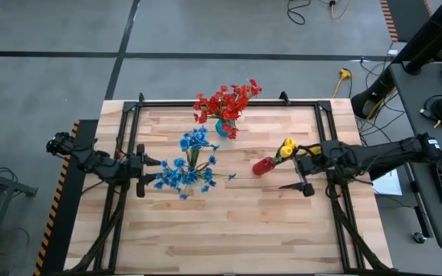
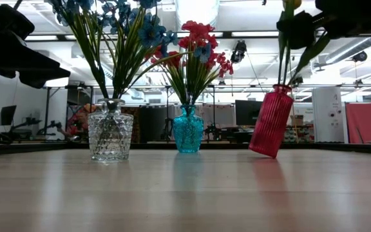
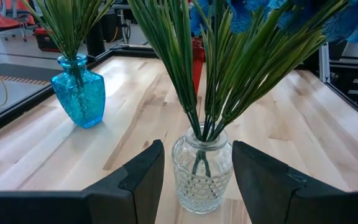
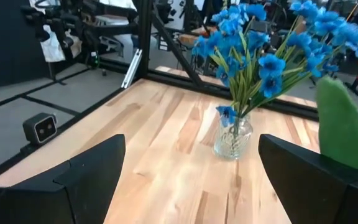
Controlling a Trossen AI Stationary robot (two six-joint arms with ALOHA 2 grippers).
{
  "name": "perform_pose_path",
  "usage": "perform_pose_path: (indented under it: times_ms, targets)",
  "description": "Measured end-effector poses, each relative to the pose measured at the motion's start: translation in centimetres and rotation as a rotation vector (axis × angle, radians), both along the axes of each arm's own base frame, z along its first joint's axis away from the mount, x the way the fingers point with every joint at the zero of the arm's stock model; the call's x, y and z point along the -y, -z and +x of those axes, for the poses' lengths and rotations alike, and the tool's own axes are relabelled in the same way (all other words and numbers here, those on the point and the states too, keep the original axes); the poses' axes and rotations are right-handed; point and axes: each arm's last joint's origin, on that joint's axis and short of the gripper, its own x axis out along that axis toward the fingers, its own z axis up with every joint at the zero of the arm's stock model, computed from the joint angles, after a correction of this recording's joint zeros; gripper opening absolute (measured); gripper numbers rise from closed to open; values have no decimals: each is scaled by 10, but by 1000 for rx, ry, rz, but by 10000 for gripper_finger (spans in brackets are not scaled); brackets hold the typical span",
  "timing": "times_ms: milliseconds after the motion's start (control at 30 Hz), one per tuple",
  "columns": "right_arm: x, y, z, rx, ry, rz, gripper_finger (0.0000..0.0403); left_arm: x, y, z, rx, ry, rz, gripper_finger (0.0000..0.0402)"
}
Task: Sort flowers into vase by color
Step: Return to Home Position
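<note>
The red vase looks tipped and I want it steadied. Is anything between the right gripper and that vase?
Yes, the vase's own flowers and leaves. In the high view they lie between the open right gripper and the tilted red vase. The yellow flowers in that vase lean close beside the gripper.

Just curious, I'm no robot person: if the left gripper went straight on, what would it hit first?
The clear glass vase of blue flowers: it stands straight ahead of the open left gripper, centred between its fingers and apparently close.
</note>
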Motion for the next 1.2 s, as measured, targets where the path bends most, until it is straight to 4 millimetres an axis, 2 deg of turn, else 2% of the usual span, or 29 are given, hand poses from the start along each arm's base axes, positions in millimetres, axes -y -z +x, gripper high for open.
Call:
perform_pose_path:
  times_ms: [633, 1200]
  targets:
    - [0, 0, 1, -1, 0, 11, 361, 0, 0, 0, -1, 0, 1, 172]
    - [0, -17, 3, 55, -4, -24, 361, 0, 0, 0, -2, 0, 1, 172]
